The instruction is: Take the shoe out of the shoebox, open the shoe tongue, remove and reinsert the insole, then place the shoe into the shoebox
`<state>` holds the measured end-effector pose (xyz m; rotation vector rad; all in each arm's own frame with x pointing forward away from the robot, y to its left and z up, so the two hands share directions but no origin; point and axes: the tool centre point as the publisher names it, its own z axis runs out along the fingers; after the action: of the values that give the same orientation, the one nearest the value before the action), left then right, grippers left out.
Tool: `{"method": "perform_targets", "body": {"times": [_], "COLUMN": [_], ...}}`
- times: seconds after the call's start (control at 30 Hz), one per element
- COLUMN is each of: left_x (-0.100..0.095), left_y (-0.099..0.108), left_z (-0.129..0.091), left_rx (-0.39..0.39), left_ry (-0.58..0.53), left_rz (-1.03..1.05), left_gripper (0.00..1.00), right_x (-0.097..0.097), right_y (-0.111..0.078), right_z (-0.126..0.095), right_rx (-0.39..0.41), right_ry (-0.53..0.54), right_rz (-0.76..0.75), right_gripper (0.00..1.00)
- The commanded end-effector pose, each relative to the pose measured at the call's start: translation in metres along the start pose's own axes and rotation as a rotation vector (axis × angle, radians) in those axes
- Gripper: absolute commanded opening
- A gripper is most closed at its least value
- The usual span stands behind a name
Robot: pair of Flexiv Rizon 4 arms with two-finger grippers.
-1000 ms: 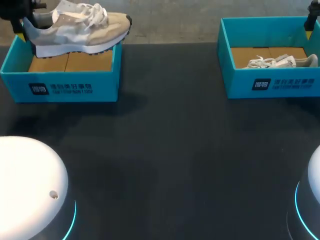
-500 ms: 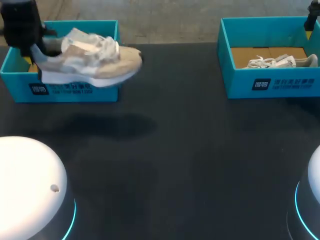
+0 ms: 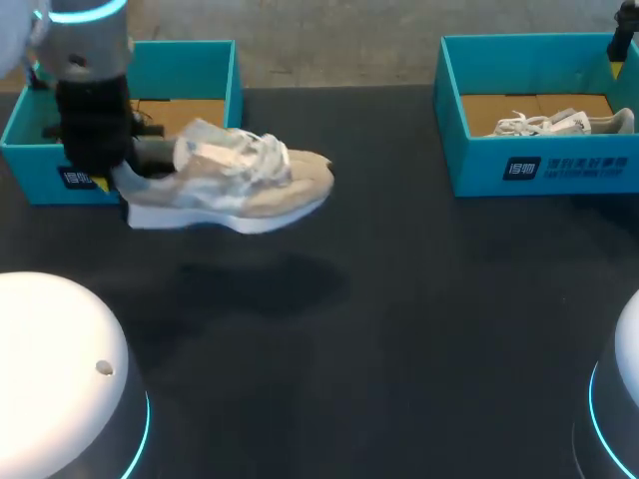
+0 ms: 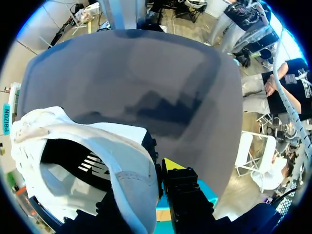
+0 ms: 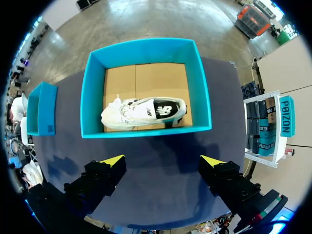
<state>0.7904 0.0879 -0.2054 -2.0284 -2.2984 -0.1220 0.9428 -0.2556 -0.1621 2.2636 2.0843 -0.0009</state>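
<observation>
The left pincer is clenched on the heel of the beige and white shoe, one yellow tip outside the heel wall. The shoe hangs in the air above the dark tabletop, off the near side of the left shoebox at the far left corner, with its toe pointing toward the right edge. The right pincer is released, its fingers wide apart, over the tabletop beside the right shoebox at the far right corner. A second shoe lies inside that box.
</observation>
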Motion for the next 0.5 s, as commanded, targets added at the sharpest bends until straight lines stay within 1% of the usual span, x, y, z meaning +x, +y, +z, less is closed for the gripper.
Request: {"method": "perform_targets", "body": {"times": [0.03, 0.07, 0.1, 0.17, 0.2, 0.33, 0.4, 0.5], "left_x": [-0.027, -0.033, -0.039, -0.049, -0.052, -0.065, -0.071, -0.08], "left_y": [-0.016, -0.021, -0.024, -0.03, -0.034, -0.049, -0.057, -0.069], "left_z": [0.018, 0.022, 0.026, 0.032, 0.034, 0.042, 0.048, 0.057], "left_rx": [-0.109, -0.101, -0.109, -0.07, -0.076, -0.053, -0.027, -0.035], "left_ry": [0.01, 0.013, 0.023, 0.021, 0.024, 0.025, 0.027, 0.046], "left_rz": [0.006, 0.014, 0.007, 0.022, 0.022, 0.032, 0.04, 0.038], "left_gripper": [0.0, 0.0, 0.0, 0.0, 0.0, 0.0, 0.0, 0.0], "right_x": [0.0, 0.0, 0.0, 0.0, 0.0, 0.0, 0.0, 0.0], "right_y": [-0.001, -0.001, -0.001, -0.001, -0.001, -0.001, -0.001, -0.001], "right_z": [0.0, 0.0, 0.0, 0.0, 0.0, 0.0, 0.0, 0.0], "right_rx": [-0.001, -0.001, -0.001, -0.001, -0.001, -0.001, -0.001, -0.001], "right_ry": [-0.001, -0.001, -0.001, -0.001, -0.001, -0.001, -0.001, -0.001], "right_rz": [0.001, 0.001, 0.001, 0.001, 0.001, 0.001, 0.001, 0.001], "right_gripper": [1.0, 1.0, 1.0, 1.0, 1.0, 1.0, 1.0, 1.0]}}
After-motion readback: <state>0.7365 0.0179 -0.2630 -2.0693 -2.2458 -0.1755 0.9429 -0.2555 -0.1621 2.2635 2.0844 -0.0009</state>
